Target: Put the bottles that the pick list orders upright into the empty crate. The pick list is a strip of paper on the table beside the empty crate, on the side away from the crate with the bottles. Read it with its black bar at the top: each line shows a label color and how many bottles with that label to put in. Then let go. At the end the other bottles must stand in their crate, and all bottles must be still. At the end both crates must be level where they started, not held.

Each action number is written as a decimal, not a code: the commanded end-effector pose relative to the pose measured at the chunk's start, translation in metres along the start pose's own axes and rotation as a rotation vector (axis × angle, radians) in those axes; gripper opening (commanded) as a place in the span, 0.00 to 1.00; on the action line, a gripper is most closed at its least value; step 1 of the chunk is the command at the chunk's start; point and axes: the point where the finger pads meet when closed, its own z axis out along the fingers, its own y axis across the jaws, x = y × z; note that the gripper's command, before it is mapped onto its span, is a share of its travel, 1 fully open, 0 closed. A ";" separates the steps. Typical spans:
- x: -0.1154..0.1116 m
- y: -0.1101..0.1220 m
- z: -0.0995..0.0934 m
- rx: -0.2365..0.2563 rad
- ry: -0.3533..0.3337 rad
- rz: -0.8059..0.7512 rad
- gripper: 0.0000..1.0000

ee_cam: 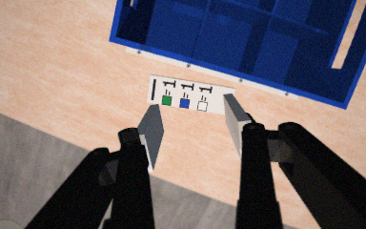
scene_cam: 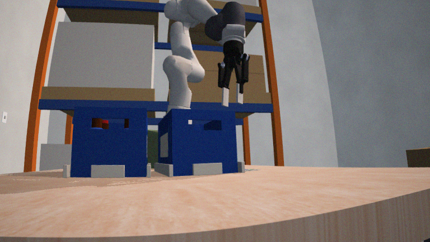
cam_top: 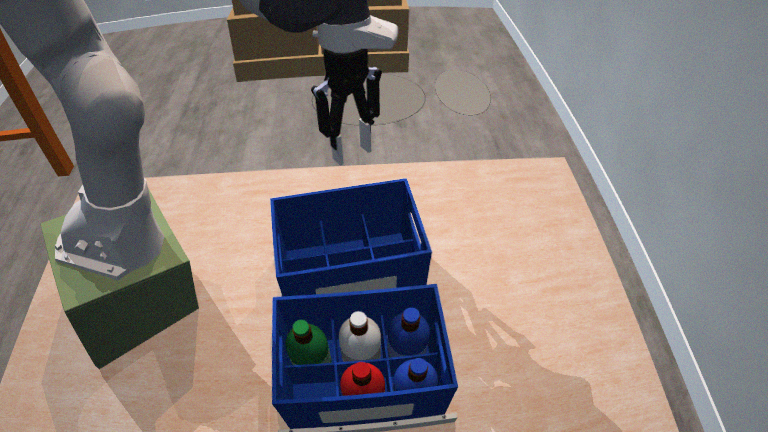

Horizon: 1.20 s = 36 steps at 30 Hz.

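Observation:
The pick list [ee_cam: 216,99] lies beside the empty crate [cam_top: 294,284] [scene_cam: 202,145] [ee_cam: 224,72]. From its black bar it reads green 1, blue 1, white 1. The full crate [cam_top: 300,411] [scene_cam: 109,147] holds a green bottle [cam_top: 306,344], a white bottle [cam_top: 360,341] and a blue bottle [cam_top: 408,338] in its far row, and a red bottle [cam_top: 362,384] and another blue bottle [cam_top: 416,379] in its near row. The near-left compartment is empty. My gripper [cam_top: 351,145] [scene_cam: 232,97] [ee_cam: 193,114] is partly open with nothing between its fingers, high above the list, beyond the empty crate.
Pale low strips edge both crates on the table [cam_top: 509,223] [scene_cam: 285,198]. The green base block [cam_top: 141,302] of the arm stands left of the crates. Cardboard boxes [cam_top: 271,36] are behind the table, and a shelf rack [scene_cam: 271,68] shows in the exterior view.

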 end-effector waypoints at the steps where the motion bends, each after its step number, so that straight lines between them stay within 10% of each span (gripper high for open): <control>1: 0.001 -0.001 -0.001 0.009 -0.007 -0.140 0.38; 36: 0.001 -0.001 -0.001 0.052 -0.019 -0.669 0.38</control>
